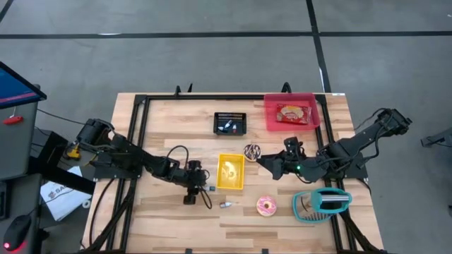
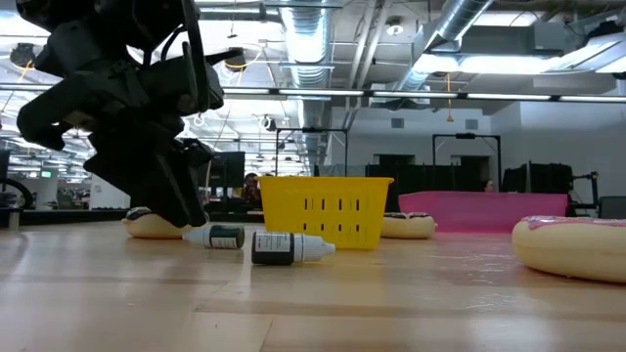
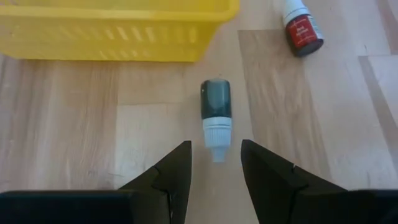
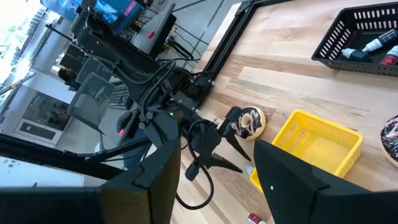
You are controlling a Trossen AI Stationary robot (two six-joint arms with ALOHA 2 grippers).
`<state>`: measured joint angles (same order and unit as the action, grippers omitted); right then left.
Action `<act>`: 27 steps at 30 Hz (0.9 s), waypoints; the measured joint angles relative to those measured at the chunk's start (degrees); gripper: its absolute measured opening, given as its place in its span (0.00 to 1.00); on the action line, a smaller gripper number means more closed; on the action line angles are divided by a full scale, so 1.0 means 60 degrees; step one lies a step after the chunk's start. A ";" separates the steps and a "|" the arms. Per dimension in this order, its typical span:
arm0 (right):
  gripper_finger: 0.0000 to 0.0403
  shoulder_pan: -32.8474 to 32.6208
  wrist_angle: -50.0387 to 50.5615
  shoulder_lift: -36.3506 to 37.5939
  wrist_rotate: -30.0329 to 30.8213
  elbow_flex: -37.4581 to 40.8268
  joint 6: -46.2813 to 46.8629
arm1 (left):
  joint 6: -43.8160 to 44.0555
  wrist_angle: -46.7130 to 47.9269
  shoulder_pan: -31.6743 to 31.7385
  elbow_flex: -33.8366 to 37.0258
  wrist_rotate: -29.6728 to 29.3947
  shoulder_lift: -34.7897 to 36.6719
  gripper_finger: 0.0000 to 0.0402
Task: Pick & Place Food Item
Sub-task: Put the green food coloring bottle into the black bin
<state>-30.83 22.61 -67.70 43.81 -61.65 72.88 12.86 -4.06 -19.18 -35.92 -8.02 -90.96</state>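
A bright yellow slotted plastic basket; a pink plastic tray; a black mesh basket; a pink-iced doughnut; a teal wire basket; a pale, plank-striped wooden table.

This is a robotics lab set in a large open industrial hall. Bare silver ventilation ducts and pipes run under the exposed ceiling, and the floor is grey concrete. A light wooden plank desk in a black metal frame stands there, with further workstations and dark monitor screens behind.
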 joint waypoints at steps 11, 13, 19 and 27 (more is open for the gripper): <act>0.49 0.0007 0.0015 0.0000 0.0000 0.0000 -0.0015 | -0.0017 -0.0171 0.0033 0.0000 -0.0106 0.0000 0.45; 0.49 0.0007 0.0011 0.0000 0.0000 0.0000 -0.0044 | -0.0022 -0.0192 0.0033 0.0000 -0.0135 0.0000 0.47; 0.49 0.0007 0.0011 0.0000 0.0000 0.0000 -0.0076 | 0.0157 -0.0191 0.0033 0.0000 -0.0069 0.0000 0.48; 0.49 0.0007 0.0007 0.0000 -0.0001 0.0000 -0.0076 | 0.0262 -0.0181 0.0004 0.0000 0.0156 0.0000 0.44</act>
<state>-30.79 22.65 -67.70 43.81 -61.65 72.42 14.44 -5.15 -19.16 -35.92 -7.08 -90.96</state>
